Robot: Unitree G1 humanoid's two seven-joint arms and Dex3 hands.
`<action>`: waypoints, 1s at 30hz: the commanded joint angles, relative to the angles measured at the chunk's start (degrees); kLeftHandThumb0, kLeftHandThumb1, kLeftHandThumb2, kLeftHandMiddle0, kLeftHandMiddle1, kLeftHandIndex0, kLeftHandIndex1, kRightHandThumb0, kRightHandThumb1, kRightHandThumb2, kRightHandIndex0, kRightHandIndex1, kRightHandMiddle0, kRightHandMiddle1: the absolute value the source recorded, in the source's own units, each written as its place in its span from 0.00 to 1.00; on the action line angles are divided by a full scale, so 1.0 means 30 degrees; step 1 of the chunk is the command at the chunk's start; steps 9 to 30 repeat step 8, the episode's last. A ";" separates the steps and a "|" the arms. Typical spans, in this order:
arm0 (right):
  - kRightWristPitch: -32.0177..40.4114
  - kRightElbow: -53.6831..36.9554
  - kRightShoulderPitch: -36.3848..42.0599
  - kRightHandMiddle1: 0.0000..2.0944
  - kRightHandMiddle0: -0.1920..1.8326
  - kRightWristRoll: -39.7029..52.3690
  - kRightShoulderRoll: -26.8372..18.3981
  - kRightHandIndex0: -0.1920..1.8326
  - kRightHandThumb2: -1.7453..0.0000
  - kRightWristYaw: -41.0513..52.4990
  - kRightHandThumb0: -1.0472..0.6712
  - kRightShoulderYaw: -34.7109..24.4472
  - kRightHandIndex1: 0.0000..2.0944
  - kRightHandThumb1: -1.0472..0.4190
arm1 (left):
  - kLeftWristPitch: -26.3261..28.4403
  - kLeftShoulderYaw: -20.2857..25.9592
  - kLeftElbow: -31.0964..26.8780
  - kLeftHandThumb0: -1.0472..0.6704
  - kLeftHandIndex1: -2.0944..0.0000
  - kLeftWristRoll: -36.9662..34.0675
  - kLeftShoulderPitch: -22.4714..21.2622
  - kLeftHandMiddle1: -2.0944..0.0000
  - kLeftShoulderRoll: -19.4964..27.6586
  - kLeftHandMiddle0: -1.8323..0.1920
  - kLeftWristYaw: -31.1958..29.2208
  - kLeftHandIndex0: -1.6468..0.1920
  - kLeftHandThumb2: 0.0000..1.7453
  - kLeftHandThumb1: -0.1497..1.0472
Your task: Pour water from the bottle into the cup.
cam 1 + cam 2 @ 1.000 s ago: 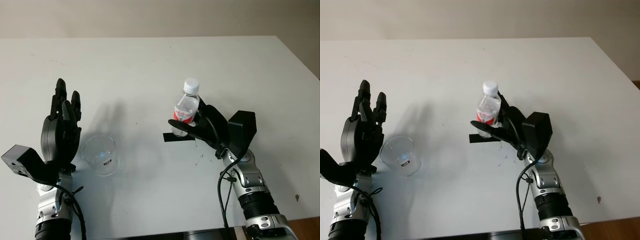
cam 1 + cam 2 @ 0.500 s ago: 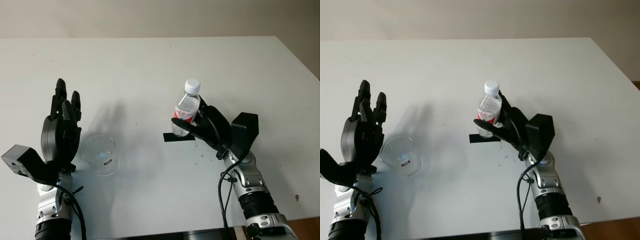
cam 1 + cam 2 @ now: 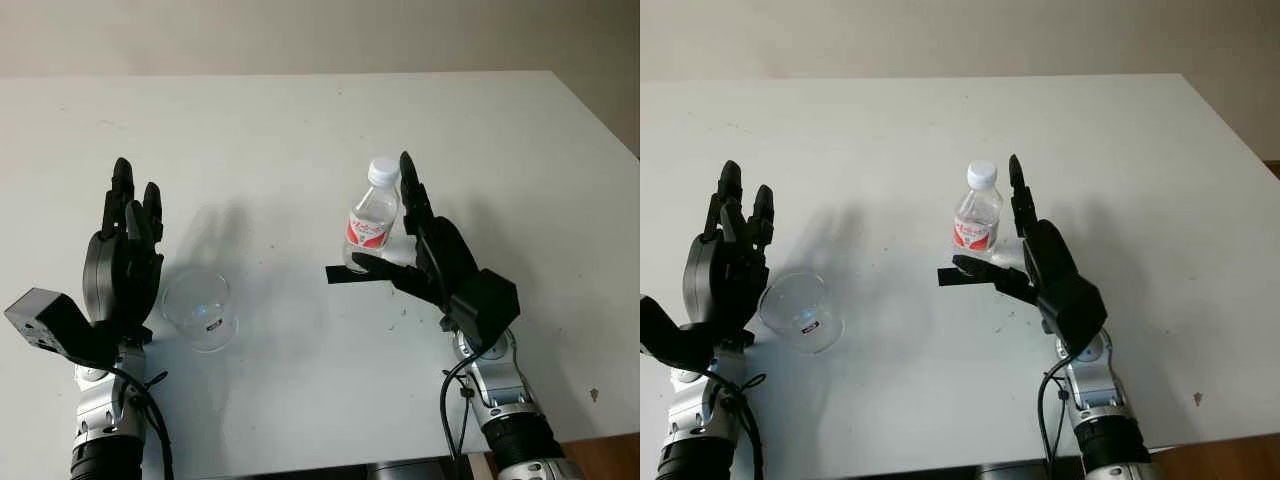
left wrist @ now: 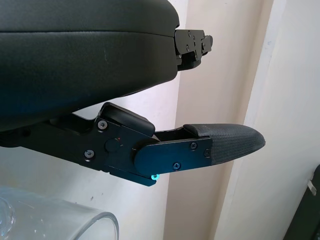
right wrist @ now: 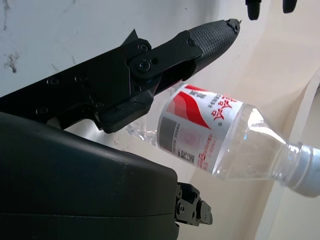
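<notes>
Standing upright on the white desk (image 3: 300,120), the bottle (image 3: 372,218) has the right hand (image 3: 430,250) open just beside it, fingers raised along its right side and thumb reaching under toward its base, holding nothing. A strip of black tape (image 3: 345,274) lies on the desk at the bottle's foot. The left hand (image 3: 122,265) is open, fingers pointing up, just beside the clear cup (image 3: 197,309). The bottle is capped; its water level cannot be told.
</notes>
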 commanded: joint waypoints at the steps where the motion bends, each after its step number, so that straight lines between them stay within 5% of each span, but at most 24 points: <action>1: -0.0422 -0.0167 0.0306 0.00 0.00 0.0052 -0.0090 0.00 0.97 -0.0004 0.07 0.0067 0.00 0.09 | -0.0104 -0.0056 -0.0198 0.11 1.00 0.0079 -0.0090 1.00 0.0103 0.90 -0.0014 0.93 0.32 1.00; 30: -0.0404 -0.0090 0.0272 0.00 0.00 0.0237 -0.0118 0.00 0.97 0.0158 0.07 0.0093 0.00 0.09 | 0.0057 -0.0063 -0.0209 0.10 1.00 0.0011 -0.0170 1.00 0.0085 0.90 0.0018 0.93 0.31 1.00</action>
